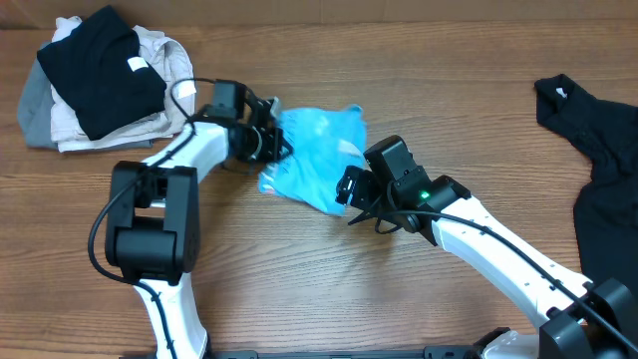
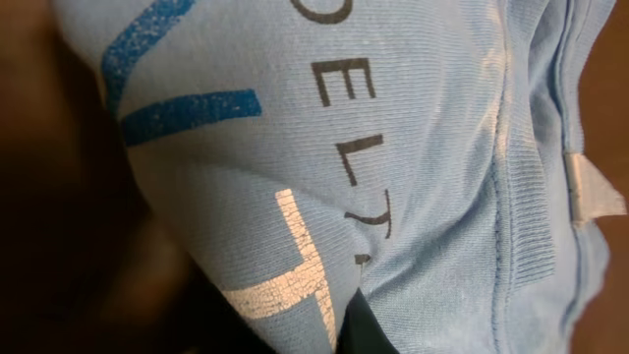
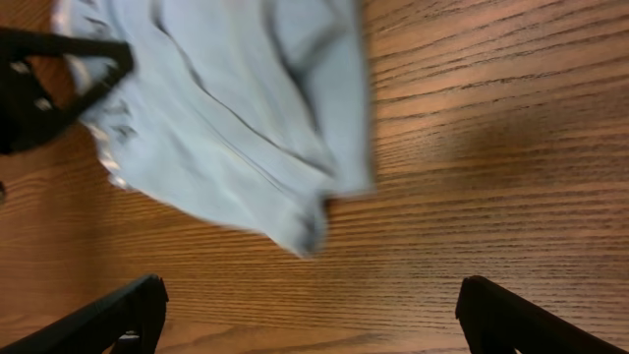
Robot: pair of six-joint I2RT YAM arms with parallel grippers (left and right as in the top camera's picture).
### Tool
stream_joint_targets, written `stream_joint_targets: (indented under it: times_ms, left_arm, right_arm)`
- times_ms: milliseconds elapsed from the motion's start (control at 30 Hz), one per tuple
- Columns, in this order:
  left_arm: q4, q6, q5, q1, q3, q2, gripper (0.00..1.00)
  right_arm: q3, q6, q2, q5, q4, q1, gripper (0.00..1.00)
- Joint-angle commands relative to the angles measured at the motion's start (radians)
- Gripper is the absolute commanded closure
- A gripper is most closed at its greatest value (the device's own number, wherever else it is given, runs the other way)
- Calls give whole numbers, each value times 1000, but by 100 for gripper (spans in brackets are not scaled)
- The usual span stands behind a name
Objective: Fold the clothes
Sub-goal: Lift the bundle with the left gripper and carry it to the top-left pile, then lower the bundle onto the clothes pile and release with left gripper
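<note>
Light blue T-shirt (image 1: 321, 150) of thin knit cotton, printed with blue, white and grey lettering, lies folded into a rough rectangle mid-table on the brown wood-grain table (image 1: 299, 279), between the two arms.

Left gripper (image 1: 282, 150) sits at the T-shirt's left edge with its jaws closed on the cloth. Its wrist view is filled with fabric (image 2: 413, 128), and a ribbed seam (image 2: 521, 206) and a small white tag (image 2: 595, 187) show at the right.

Right gripper (image 1: 345, 191) is at the T-shirt's lower right with its jaws wide apart and holding nothing. In its own view (image 3: 310, 310) the fingers straddle bare wood just short of the T-shirt's drooping corner (image 3: 305, 236).

Handling, judged: light, limp, no stiffness. It will sag and drape from any pinch point and slide easily over the smooth wood. It is not fragile. Layers are stacked in the folded T-shirt, so a deep pinch likely grabs more than one ply.

The best holds are seamed edges such as the ribbed band, hem, shoulder or sleeve seam, which are thicker and less prone to slipping. The right gripper's nearest target is the loose corner facing it. The T-shirt is already folded and goes onto the pile next.

Other clothes: a black cloth shirt (image 1: 608, 150) lies spread at the table's right edge. A pile of black, beige and grey garments (image 1: 95, 80) is at the top left. Both are well apart from the grippers.
</note>
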Motion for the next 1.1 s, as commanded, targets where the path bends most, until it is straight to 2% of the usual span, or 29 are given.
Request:
stream_joint_targets:
  times_ms: [0, 267, 433, 800, 1067]
  left_arm:
    - [35, 84, -226, 65, 33, 50, 96]
    - [56, 135, -282, 146, 188, 50, 96]
    - [-43, 198, -317, 174, 352, 50, 96]
    - [-229, 251, -488, 216, 698, 50, 96]
    - [-289, 251, -530, 313, 794, 50, 94]
  right_arm:
    - [-4, -8, -3, 25, 4, 9, 2]
    - [-4, -11, -3, 39, -3, 12, 2]
    - [-4, -11, -3, 48, -3, 12, 2]
    - [-4, -11, -3, 51, -3, 12, 2]
    - [-4, -11, -3, 51, -3, 12, 2]
